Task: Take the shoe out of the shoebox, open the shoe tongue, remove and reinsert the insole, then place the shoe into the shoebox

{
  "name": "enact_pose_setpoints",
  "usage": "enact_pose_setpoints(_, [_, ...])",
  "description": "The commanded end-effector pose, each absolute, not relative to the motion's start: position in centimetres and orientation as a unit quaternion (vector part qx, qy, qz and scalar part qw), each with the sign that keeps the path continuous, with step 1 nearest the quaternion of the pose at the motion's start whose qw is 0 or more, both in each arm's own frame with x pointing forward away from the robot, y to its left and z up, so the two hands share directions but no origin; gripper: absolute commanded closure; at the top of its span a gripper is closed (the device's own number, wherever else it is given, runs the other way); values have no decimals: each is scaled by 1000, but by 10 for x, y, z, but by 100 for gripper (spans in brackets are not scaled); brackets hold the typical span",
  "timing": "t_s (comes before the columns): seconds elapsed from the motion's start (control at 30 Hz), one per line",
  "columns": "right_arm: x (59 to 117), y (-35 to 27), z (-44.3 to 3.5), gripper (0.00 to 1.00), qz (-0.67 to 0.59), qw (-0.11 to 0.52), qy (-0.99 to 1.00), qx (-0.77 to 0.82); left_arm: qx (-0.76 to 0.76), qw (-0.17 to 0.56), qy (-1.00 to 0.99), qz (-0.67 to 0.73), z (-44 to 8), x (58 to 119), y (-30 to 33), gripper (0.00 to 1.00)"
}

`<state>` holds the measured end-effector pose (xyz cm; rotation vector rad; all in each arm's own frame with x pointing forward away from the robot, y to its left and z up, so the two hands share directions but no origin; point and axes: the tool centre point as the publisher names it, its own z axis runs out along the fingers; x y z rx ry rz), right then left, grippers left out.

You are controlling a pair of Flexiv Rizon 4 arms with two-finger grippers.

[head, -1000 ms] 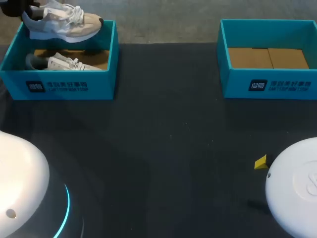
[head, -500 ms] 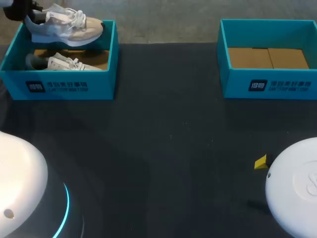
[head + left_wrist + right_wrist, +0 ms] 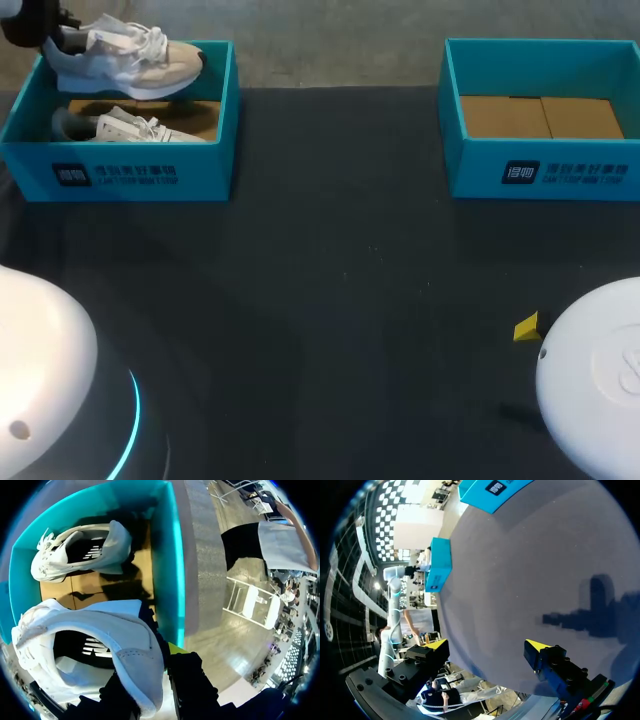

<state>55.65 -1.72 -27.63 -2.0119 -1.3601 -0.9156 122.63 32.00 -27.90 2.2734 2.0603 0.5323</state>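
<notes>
Left gripper (image 3: 155, 680): clamping the heel of the shoe (image 3: 125, 60), carrying it.
Shoe: hanging over the left shoebox (image 3: 130, 180), sinking a little during the last second.
Meaning: probably heading down into the box beside the second shoe (image 3: 120, 125), not coming away.
Right shoebox (image 3: 540, 170): standing empty.
Right gripper (image 3: 487, 645): hovering over the table (image 3: 330, 300), fingers spread, gripping nothing.
</notes>
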Motion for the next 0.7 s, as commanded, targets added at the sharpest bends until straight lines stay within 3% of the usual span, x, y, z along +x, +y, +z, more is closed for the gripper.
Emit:
enact_pose_setpoints(0.03, [555,-16,-275,0,-339,268,-504,-747,730,12,661,172,-283,1229,318,100])
enact_pose_setpoints(0.7, [555,-16,-275,0,-339,268,-504,-747,723,1,671,167,-303,1246,315,100])
